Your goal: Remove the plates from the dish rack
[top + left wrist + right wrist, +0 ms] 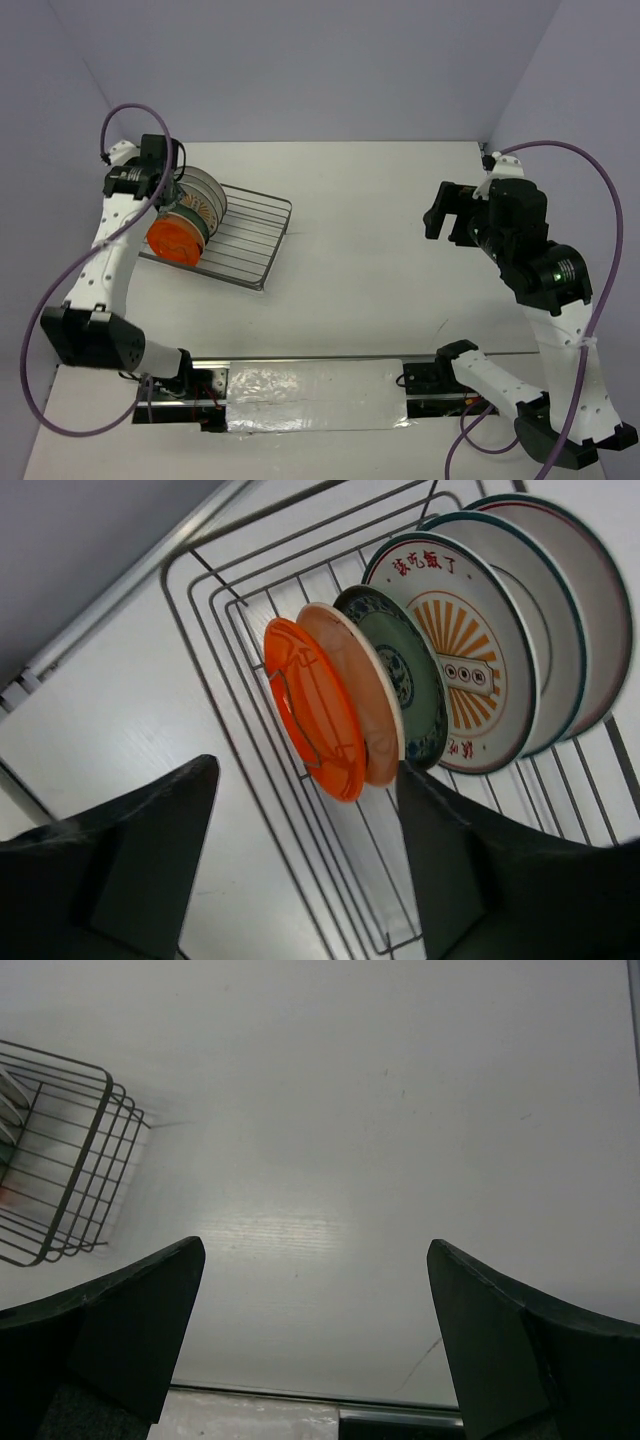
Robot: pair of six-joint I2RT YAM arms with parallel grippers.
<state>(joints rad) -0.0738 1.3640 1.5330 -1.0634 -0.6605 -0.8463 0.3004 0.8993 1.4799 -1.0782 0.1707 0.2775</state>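
**A:** How far along is the unloading?

**B:** Hardly begun, I judge. On the tabletop (400, 270) I see no plate outside the rack in any view.

**A:** And the dish rack?

**B:** The dish rack (250, 235) sits at about nine o'clock in the overhead view. All the plates (470, 650) stand on edge in one row at its ten o'clock end. The rest of its wires are bare.

**A:** How many are there?

**B:** I count six from the left wrist. The large pale ones are at the back and the small orange plate (310, 720) is at the front.

**A:** What about the hands?

**B:** The left hand (305, 780) hangs over the row, spread wide and holding nothing. The orange plate shows in the gap between its fingers, and I cannot tell whether they touch it. The right hand (315, 1250) is also spread wide and holding nothing. It hovers over bare tabletop at about three o'clock, well apart from the rack.

**A:** So what is left?

**B:** Every plate has yet to come out, and the orange one looks like the first candidate.
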